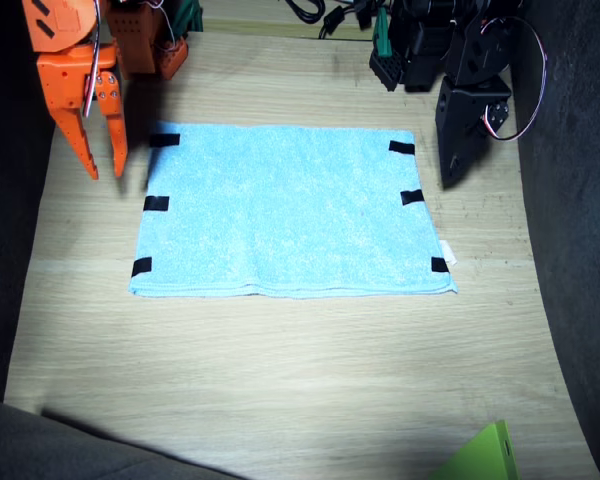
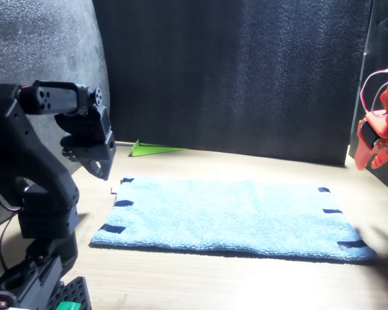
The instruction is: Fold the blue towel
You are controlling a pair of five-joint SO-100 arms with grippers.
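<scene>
The blue towel (image 1: 285, 210) lies flat in the middle of the wooden table, with black tape patches along both short edges and a small white tag (image 1: 448, 254) at one corner. Its near long edge shows a doubled layer. The front view has the blue towel (image 2: 233, 216) spread just as flat. My orange right gripper (image 1: 107, 172) hangs open just off the towel's far corner, fingers pointing down, holding nothing; it also shows as the right gripper (image 2: 372, 161) at the picture's edge. Beside the opposite short edge, my black left gripper (image 1: 448, 178) hovers shut and empty; the front view shows the left gripper (image 2: 102, 169) above that end.
A green wedge-shaped object (image 1: 485, 455) lies at the table's near corner and appears as the green object (image 2: 152, 150) against the dark backdrop. Black foam walls surround the table (image 1: 280, 380). Arm bases and cables crowd the far edge.
</scene>
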